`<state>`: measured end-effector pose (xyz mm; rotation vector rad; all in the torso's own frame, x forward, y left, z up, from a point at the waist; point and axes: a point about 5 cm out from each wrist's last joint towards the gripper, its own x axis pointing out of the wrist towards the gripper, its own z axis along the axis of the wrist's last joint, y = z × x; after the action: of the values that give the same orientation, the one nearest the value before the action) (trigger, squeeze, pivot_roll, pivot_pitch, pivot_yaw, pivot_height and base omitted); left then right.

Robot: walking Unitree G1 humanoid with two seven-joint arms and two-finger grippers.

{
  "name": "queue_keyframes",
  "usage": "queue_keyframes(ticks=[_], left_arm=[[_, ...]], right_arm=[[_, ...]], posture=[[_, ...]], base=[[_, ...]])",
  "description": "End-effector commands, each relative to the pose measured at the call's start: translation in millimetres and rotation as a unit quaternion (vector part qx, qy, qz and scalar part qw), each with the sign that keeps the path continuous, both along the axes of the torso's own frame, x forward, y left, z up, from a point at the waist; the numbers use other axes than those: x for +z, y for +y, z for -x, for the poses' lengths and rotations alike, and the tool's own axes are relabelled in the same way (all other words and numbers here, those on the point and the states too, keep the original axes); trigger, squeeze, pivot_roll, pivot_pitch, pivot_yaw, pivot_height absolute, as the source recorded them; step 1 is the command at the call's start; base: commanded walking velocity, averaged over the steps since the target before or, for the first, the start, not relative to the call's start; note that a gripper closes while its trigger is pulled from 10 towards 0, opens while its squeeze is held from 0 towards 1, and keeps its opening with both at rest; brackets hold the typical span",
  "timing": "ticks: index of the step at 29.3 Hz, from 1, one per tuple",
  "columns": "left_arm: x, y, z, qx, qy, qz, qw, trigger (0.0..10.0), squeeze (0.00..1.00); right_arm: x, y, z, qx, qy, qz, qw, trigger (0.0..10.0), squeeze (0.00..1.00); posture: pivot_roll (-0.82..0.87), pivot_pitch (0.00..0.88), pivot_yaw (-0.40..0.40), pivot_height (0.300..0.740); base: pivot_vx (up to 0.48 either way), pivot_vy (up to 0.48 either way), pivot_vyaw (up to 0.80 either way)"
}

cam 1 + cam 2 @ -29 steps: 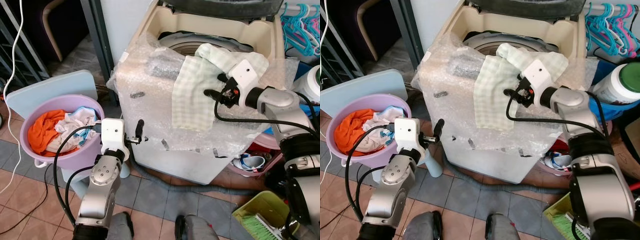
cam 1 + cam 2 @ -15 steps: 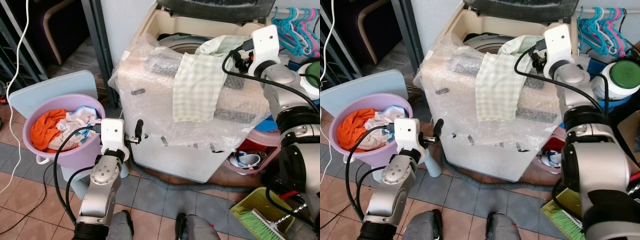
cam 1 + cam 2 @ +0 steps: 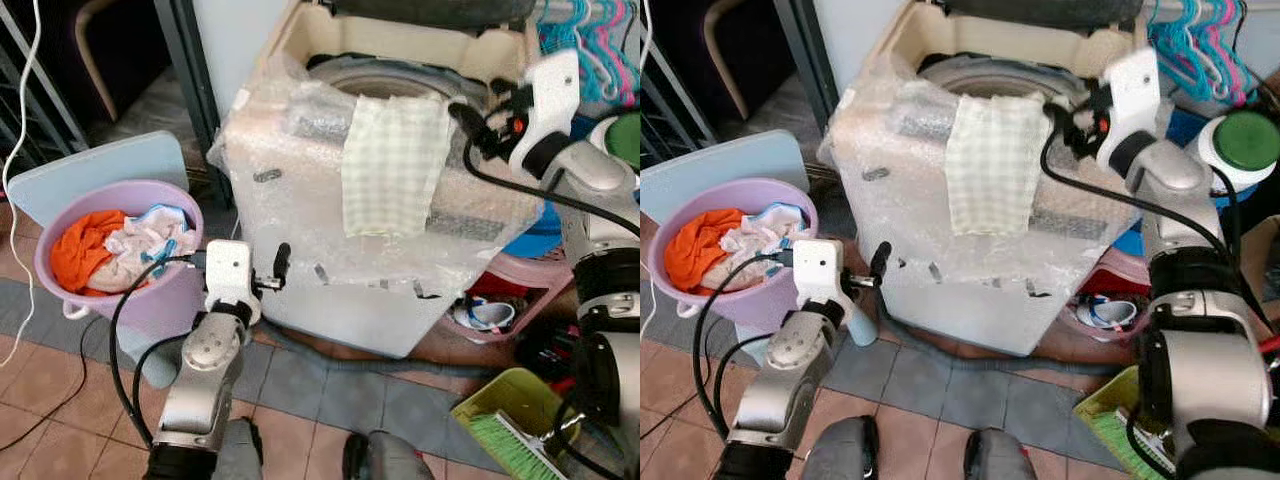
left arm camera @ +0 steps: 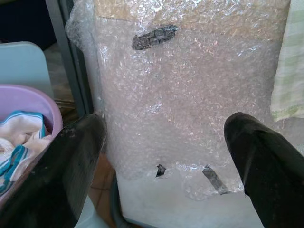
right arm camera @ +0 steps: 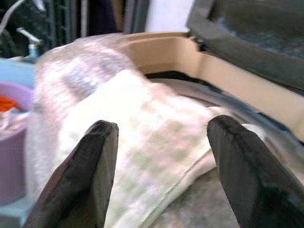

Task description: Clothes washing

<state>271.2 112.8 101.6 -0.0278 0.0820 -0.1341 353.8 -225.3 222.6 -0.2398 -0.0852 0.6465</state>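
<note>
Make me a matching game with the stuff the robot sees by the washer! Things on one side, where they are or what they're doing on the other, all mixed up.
Things
1. checked cloth
2. orange garment
3. left gripper
4. right gripper

Places or states
A. open, low in front of the washer
B. in the purple basin
C. draped over the washer's front edge
D. open, beside the cloth at the washer's top

Pairs: 1-C, 2-B, 3-A, 4-D
</note>
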Motion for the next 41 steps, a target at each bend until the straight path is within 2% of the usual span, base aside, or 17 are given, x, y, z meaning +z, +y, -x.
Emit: queue_keyframes(ticks=[1, 5, 8, 9, 11, 15, 19, 23, 26, 27, 31, 36, 37, 40, 41], left_arm=[[0, 0.7, 0.5, -0.004, 0.003, -0.002, 1.000, 10.0, 0.00], [0, 1.8, -1.0, -0.006, 0.003, -0.003, 1.000, 10.0, 0.00], [1, 1.0, -4.0, -0.011, 0.001, -0.004, 1.000, 10.0, 0.00], [1, 1.0, -4.0, -0.011, 0.001, -0.004, 1.000, 10.0, 0.00], [1, -0.1, -5.4, -0.015, 0.001, -0.005, 1.000, 10.0, 0.00], [1, 0.2, -5.4, -0.015, 0.002, -0.006, 1.000, 10.0, 0.00], [0, 3.5, -3.2, -0.012, 0.007, -0.009, 1.000, 10.0, 0.00], [-2, 5.0, -1.6, -0.009, 0.010, -0.010, 1.000, 10.0, 0.00], [-2, 5.1, -1.5, -0.009, 0.011, -0.011, 1.000, 10.0, 0.00], [-3, 4.8, -1.6, -0.009, 0.011, -0.011, 1.000, 10.0, 0.00], [-3, 4.5, -1.8, -0.009, 0.013, -0.011, 1.000, 10.0, 0.00], [-4, 3.7, -1.8, -0.010, 0.016, -0.010, 1.000, 10.0, 0.00], [-5, 2.3, -1.5, -0.012, 0.018, -0.010, 1.000, 10.0, 0.00], [-5, 0.3, -2.7, -0.016, 0.019, -0.010, 1.000, 10.0, 0.00], [-5, 0.1, -3.2, -0.016, 0.019, -0.010, 1.000, 10.0, 0.00]], right_arm=[[2, 4.0, 15.4, 0.061, 0.019, -0.002, 0.998, 10.0, 0.00], [-27, 1.0, 36.7, 0.096, 0.080, 0.007, 0.992, 10.0, 0.00], [-59, 3.8, 53.2, 0.113, 0.132, 0.029, 0.984, 10.0, 0.00], [-59, 3.8, 53.2, 0.113, 0.132, 0.029, 0.984, 10.0, 0.00], [-87, 10.3, 55.2, 0.086, 0.175, 0.043, 0.980, 10.0, 0.00], [-97, 18.9, 58.2, 0.069, 0.194, 0.036, 0.978, 10.0, 0.00], [-116, 36.9, 58.2, 0.043, 0.206, 0.030, 0.977, 10.0, 0.00], [-122, 44.2, 55.8, 0.034, 0.203, 0.043, 0.978, 10.0, 0.00], [-120, 43.1, 52.3, 0.022, 0.195, 0.049, 0.979, 10.0, 0.00], [-118, 35.3, 46.8, -0.007, 0.186, 0.060, 0.981, 10.0, 0.00], [-116, 14.9, 41.2, -0.062, 0.177, 0.077, 0.979, 10.0, 0.00], [-115, 1.6, 38.0, -0.102, 0.172, 0.082, 0.976, 10.0, 0.00], [-111, -4.7, 34.1, -0.130, 0.162, 0.080, 0.975, 10.0, 0.00], [-102, 2.2, 24.9, -0.148, 0.136, 0.045, 0.979, 10.0, 0.00], [-100, 6.2, 22.8, -0.147, 0.131, 0.034, 0.980, 8.7, 0.00]], posture=[[-0.03, 0.106, 0.013, 0.740], [-0.04, 0.104, 0.023, 0.740], [-0.04, 0.102, 0.028, 0.740], [-0.04, 0.102, 0.028, 0.740], [-0.04, 0.099, 0.032, 0.740], [-0.03, 0.098, 0.030, 0.740], [-0.01, 0.098, 0.025, 0.740], [-0.01, 0.099, 0.024, 0.740], [-0.01, 0.099, 0.024, 0.740], [-0.01, 0.099, 0.022, 0.740], [-0.01, 0.099, 0.022, 0.740], [-0.02, 0.101, 0.023, 0.740], [-0.02, 0.100, 0.026, 0.740], [-0.02, 0.097, 0.027, 0.740], [-0.02, 0.097, 0.027, 0.740]], base=[[0.000, 0.000, 0.00], [0.000, 0.000, 0.00], [0.000, 0.000, 0.00], [0.000, 0.000, 0.00], [0.000, 0.000, 0.00], [0.000, 0.000, 0.00], [0.000, 0.000, 0.00], [0.000, 0.000, 0.00], [0.000, 0.000, 0.00], [0.000, 0.000, 0.00], [0.000, 0.000, 0.00], [0.000, 0.000, 0.00], [0.000, 0.000, 0.00], [0.000, 0.000, 0.00], [0.000, 0.000, 0.00]])
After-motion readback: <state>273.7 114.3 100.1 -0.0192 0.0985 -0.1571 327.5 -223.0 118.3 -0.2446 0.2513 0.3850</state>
